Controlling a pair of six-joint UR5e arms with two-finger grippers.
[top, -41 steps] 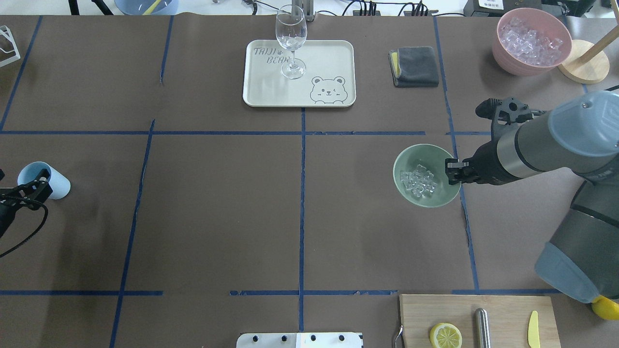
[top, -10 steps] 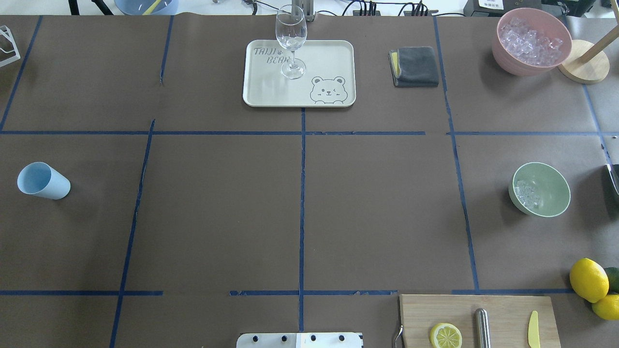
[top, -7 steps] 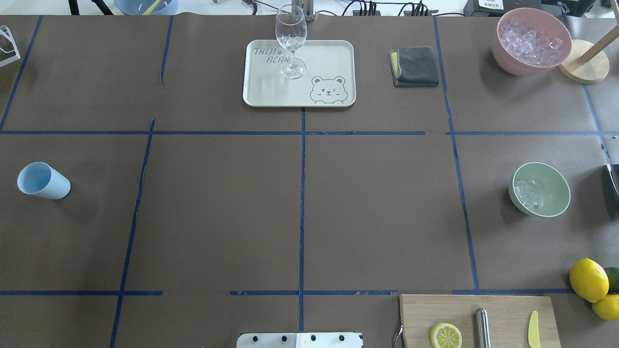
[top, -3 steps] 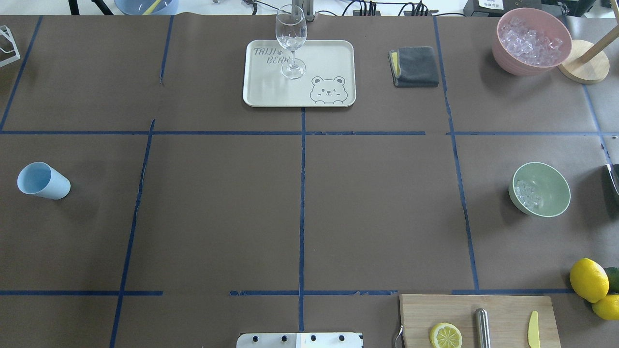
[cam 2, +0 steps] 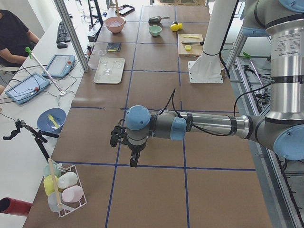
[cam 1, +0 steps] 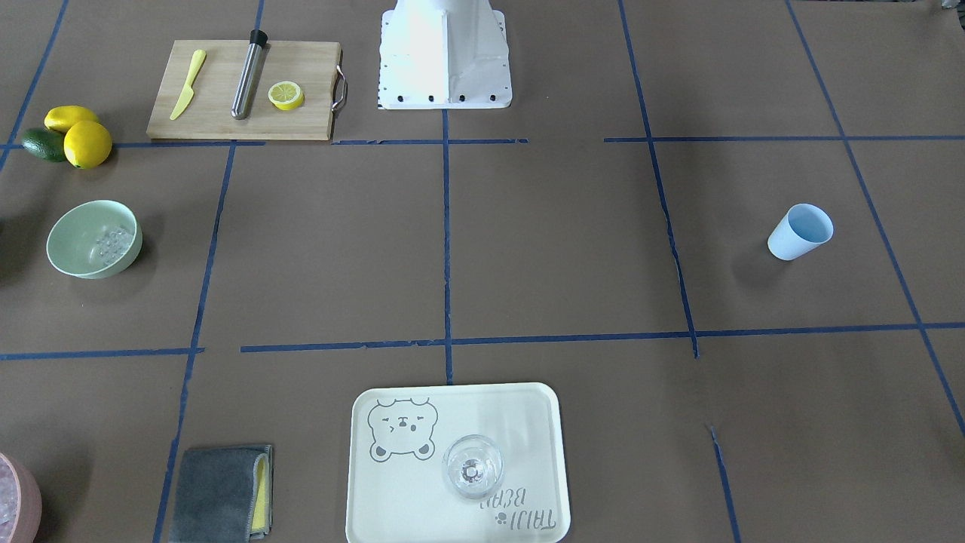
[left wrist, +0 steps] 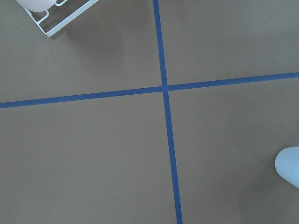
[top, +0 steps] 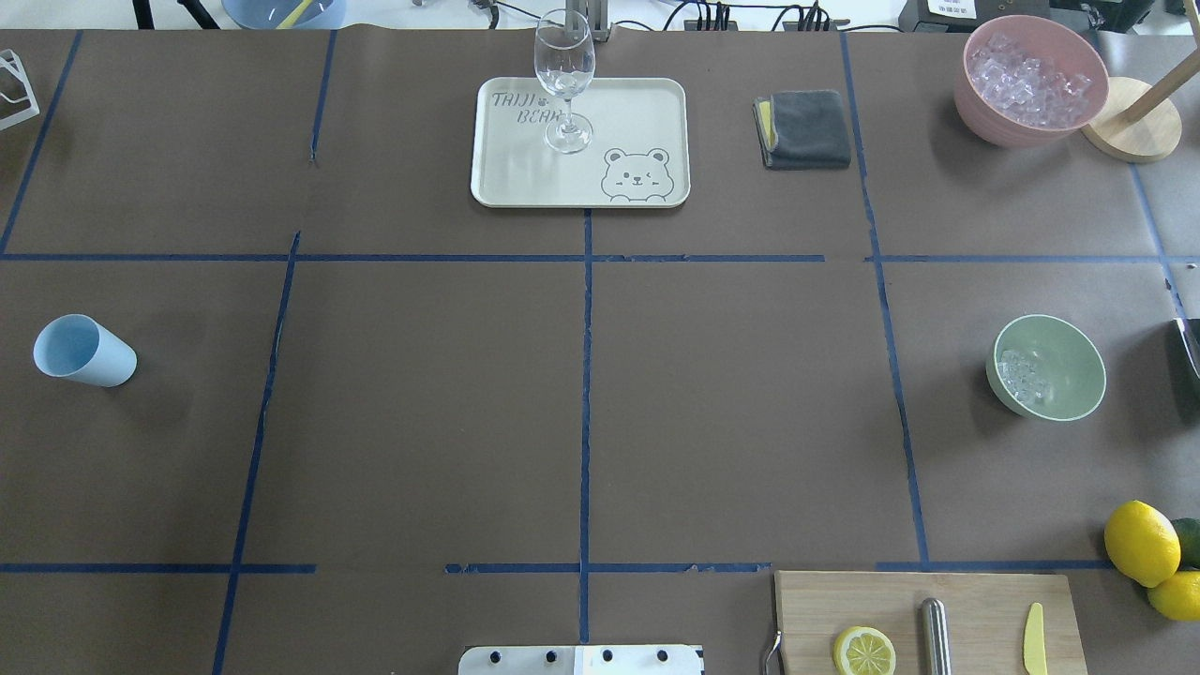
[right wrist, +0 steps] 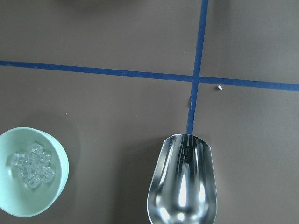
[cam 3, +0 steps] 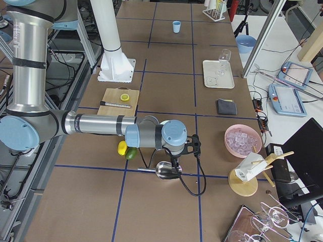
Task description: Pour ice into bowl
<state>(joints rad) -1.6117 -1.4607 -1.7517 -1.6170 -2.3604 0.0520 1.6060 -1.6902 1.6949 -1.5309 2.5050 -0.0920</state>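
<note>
While the left gripper (cam 2: pixel 134 160) and right gripper (cam 3: pixel 176 160) show only from the table's ends, I cannot tell their fingers' spread, but they hold nothing. Ice (top: pixel 1019 375) lies in the bowl (top: pixel 1073 366), standing right, near a steel scoop (right wrist: pixel 183 186).

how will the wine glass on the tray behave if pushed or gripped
The wine glass probably tips easily: it has a wide bowl on a thin stem and small foot. Clear glass suggests it is fragile and rather slippery. On the smooth tray, a low push may slide it instead.
</note>
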